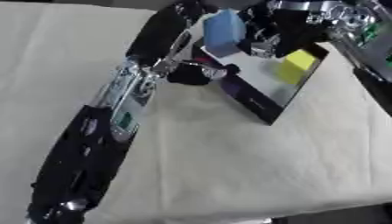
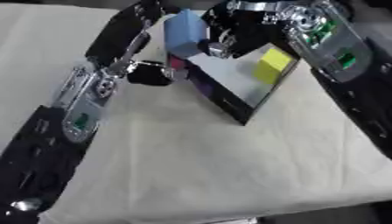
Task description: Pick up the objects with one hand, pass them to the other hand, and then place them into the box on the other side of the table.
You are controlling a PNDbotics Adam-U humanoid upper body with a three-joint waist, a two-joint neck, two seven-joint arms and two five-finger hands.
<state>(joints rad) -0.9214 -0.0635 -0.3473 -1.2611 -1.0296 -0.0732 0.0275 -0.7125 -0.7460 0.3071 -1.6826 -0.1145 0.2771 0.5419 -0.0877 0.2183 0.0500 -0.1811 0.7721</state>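
Blue block (image 2: 183,33) held above the box (image 2: 237,111) between both my hands; right hand (image 2: 237,33) fingers curled on it, left hand (image 1: 172,26) fingers unclear. Yellow block (image 2: 272,65) inside box on cream surface (image 2: 214,166).

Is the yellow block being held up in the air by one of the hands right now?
No, the yellow block sits inside the box, while the blue block is the one raised between the hands.

Lighting even and bright; both views soft and tilted.
My table cloth (image 2: 229,166) reads pale with only faint shadow under my left arm (image 1: 84,162). Glare whitens the box (image 1: 264,85) floor. Edges of my hands smear; far corners go dark.
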